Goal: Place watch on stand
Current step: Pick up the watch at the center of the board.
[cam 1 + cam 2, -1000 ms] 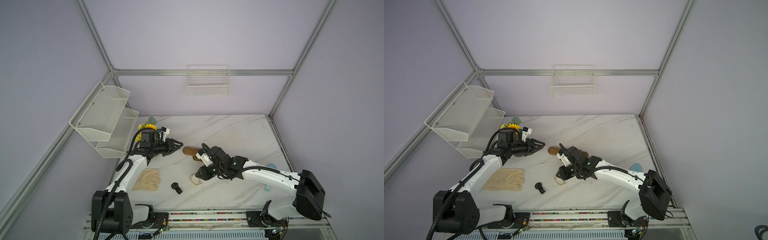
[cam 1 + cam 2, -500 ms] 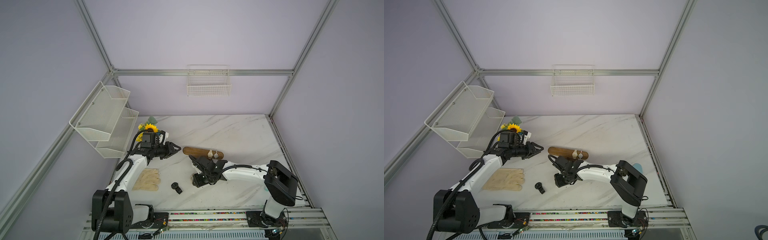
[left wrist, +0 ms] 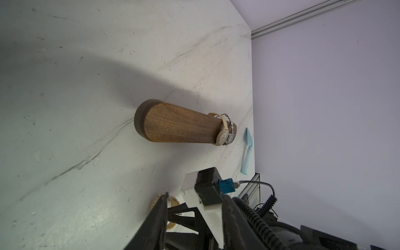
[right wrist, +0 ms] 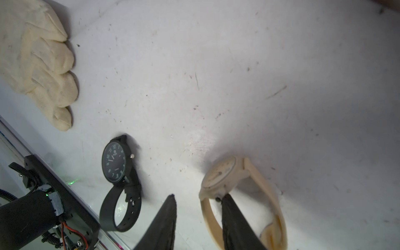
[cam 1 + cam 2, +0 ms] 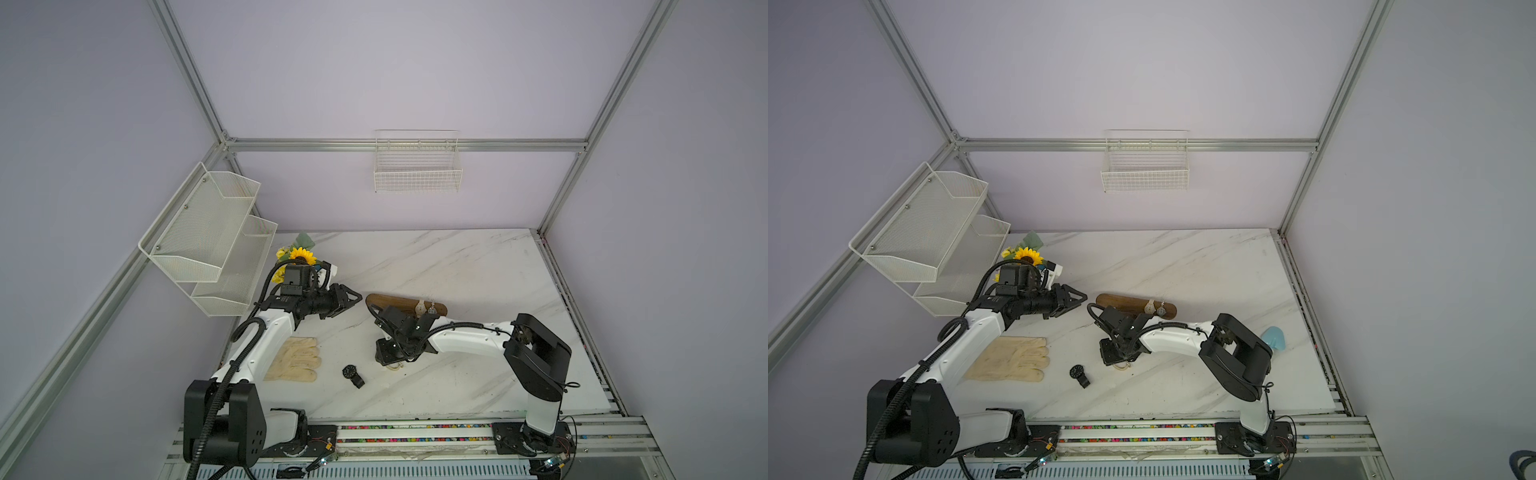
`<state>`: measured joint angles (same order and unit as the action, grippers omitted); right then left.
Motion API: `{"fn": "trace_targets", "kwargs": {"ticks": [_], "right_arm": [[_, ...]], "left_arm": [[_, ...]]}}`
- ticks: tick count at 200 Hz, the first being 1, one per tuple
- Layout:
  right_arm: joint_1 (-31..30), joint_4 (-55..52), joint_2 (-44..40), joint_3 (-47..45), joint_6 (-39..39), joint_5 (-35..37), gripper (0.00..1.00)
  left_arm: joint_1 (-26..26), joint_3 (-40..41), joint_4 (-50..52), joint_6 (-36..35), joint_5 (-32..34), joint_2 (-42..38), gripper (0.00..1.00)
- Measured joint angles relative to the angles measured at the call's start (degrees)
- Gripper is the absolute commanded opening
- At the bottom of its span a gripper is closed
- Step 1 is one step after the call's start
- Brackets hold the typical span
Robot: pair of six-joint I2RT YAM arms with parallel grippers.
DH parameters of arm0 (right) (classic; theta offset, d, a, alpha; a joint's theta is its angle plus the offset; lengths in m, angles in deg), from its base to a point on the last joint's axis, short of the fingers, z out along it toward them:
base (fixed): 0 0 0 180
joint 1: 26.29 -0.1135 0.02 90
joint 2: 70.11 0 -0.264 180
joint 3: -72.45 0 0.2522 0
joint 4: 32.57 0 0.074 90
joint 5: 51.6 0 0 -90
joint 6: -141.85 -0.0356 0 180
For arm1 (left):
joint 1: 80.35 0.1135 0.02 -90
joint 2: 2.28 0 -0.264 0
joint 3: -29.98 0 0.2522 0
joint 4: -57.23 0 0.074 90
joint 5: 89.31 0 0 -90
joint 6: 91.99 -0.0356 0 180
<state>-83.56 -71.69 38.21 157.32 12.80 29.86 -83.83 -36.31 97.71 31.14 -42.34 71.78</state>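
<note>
Altogether four watches (image 3: pixel 224 136): two on one stand (image 3: pixel 177 125), two on table (image 5: pixel 457 257).

cream watch (image 4: pixel 218 175) band cropped, glove (image 4: pixel 36 54) cropped

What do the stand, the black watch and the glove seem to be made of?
Stand: wood, brown with visible grain, smooth matte finish. Black watch: strap looks like matte rubber or plastic, bending in a soft loop; case material unclear. Glove: cream woven cloth, probably cotton, soft creased fingers.
</note>
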Motion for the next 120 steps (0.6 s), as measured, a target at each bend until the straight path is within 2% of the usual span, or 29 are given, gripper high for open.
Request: {"fn": "trace_targets", "kwargs": {"ticks": [48,120], "right_arm": [[1.4,-0.3,2.0,1.5,-0.6,0.4,0.37],[3.0,-1.4,4.6,3.6,-0.1,1.3,0.27]], "left_arm": [[0.1,0.0,0.1,0.0,0.0,0.2,0.41],[0.2,0.0,0.4,-1.3,-0.1,0.3,0.41]]}}
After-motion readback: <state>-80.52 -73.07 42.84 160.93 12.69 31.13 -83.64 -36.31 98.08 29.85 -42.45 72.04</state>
